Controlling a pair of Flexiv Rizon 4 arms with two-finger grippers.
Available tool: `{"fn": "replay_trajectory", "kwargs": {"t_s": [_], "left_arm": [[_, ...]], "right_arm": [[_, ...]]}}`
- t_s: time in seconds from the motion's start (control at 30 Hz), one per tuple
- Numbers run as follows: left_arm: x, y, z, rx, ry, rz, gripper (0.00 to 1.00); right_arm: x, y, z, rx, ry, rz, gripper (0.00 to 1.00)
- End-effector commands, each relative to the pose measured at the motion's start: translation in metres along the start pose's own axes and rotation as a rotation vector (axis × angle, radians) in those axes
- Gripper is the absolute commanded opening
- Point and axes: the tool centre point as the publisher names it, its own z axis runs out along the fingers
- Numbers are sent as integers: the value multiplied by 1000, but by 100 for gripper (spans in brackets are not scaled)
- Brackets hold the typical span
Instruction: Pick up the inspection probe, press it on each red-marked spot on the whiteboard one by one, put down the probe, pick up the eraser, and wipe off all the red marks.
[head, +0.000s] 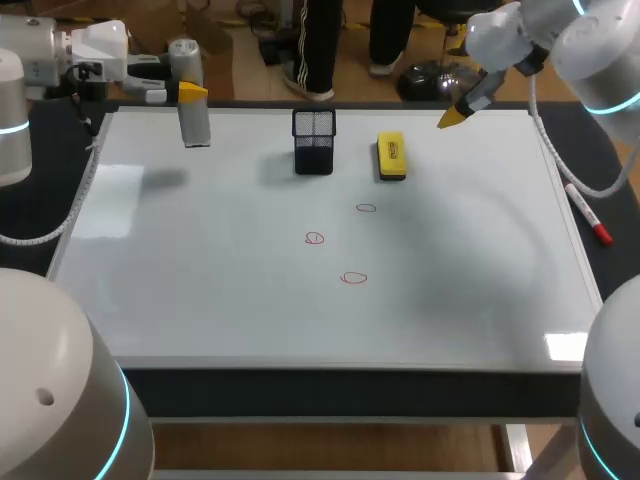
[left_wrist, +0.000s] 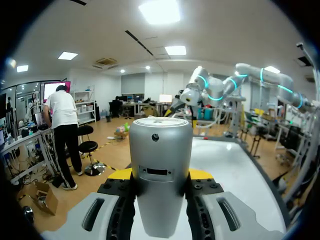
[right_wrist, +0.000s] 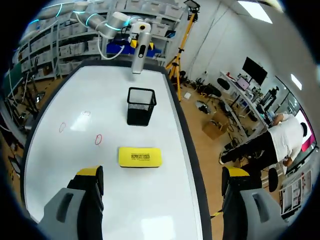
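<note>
At the far left corner of the whiteboard (head: 200, 300), the left fingers (head: 192, 93) pinch the inspection probe (head: 193, 120). It is a grey cylinder hanging upright and apparently clear of the board, since its shadow lies apart from it. The left wrist view shows both yellow-tipped fingers pressed against its sides, closed no further than its width allows. The pick-up looks done and the pressing not yet begun, as none of the three red marks (head: 315, 238) is touched. The next move calls for carrying the probe toward the middle of the board and lowering it squarely onto one mark, probably the nearest one, without tipping it in the grip. To the right of the probe stands a black mesh holder (head: 313, 140). Near it, on its right, lies the yellow eraser (head: 391, 156), untouched, and the marks sit on the near side of both. Over the far right corner, the right fingers (head: 452, 118) are spread wide and hold nothing, and the eraser lies ahead of them in the right wrist view. A red marker (head: 588, 215) lies on the worktop (head: 612, 262) just off the board's right edge.
</note>
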Motion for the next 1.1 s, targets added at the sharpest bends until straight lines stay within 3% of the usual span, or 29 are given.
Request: {"fn": "replay_trajectory", "kwargs": {"t_s": [0.03,0.13,0.2,0.23,0.93,1.03,1.1], "left_arm": [[1,-2,-1,-2,-2,0,0],[1,-2,-1,-2,-2,0,0],[1,-2,-1,-2,-2,0,0],[1,-2,-1,-2,-2,0,0],[1,-2,-1,-2,-2,0,0],[1,-2,-1,-2,-2,0,0],[1,-2,-1,-2,-2,0,0]], "right_arm": [[-5,6,17,424,525,-277,100],[0,5,25,427,556,-313,100],[3,3,28,457,580,-325,100],[4,1,28,512,552,-311,100],[3,-1,27,494,550,-277,100],[4,-2,33,396,557,-401,100],[5,-3,35,387,571,-484,100]]}}
